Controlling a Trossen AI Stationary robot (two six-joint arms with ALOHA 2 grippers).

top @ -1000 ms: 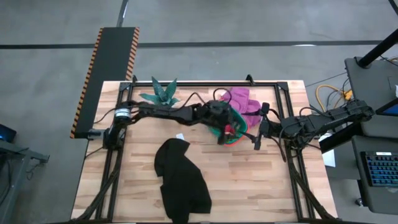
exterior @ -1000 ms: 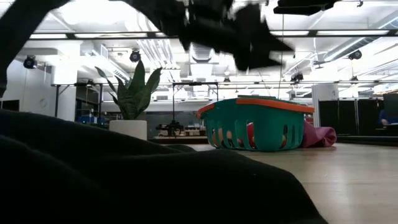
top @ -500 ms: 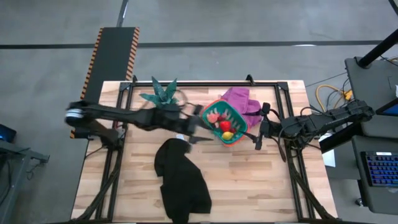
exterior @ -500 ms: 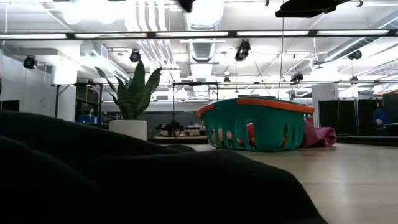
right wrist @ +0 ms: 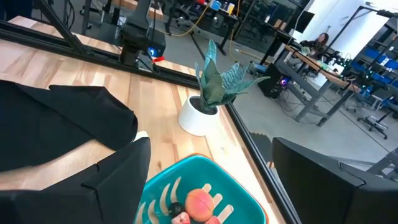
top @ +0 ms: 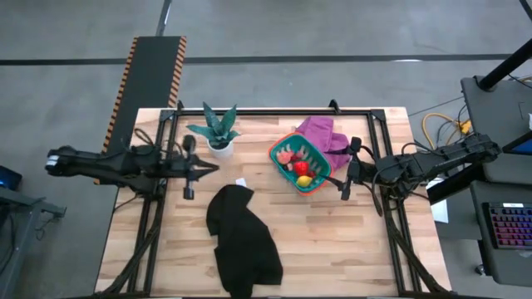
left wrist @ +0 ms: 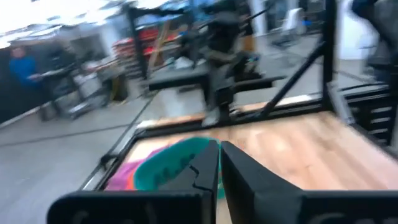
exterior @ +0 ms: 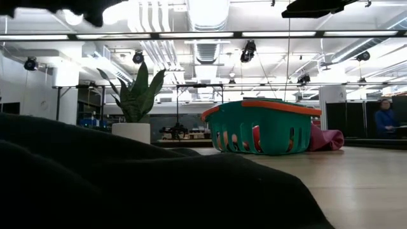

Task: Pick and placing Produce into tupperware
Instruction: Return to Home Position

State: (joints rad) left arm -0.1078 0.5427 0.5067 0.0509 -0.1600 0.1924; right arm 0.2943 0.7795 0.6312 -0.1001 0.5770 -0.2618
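The teal tupperware [top: 310,154] stands at the table's far middle-right, also in the low view [exterior: 264,127]. Produce lies inside it: a pink piece [top: 285,155], a red one [top: 301,169] and a yellow one [top: 305,180]. In the right wrist view a pink-orange piece [right wrist: 199,202] lies in the tupperware [right wrist: 239,186]. My left gripper [top: 210,169] hangs shut and empty over the table's left part, beside the plant, its fingers together [left wrist: 219,167]. My right gripper [top: 349,170] waits open just right of the tupperware.
A potted green plant [top: 218,129] stands at the far left-middle. A black cloth [top: 243,237] lies heaped at the near middle, and a purple cloth [top: 320,133] lies behind the tupperware. Bare wood shows at the near right. A person [exterior: 383,117] stands in the room beyond.
My left gripper has drawn back from over the tupperware toward the table's left edge, and now hangs beside the plant. The produce in the tupperware, covered by the arm a second ago, now shows. My right arm has kept still.
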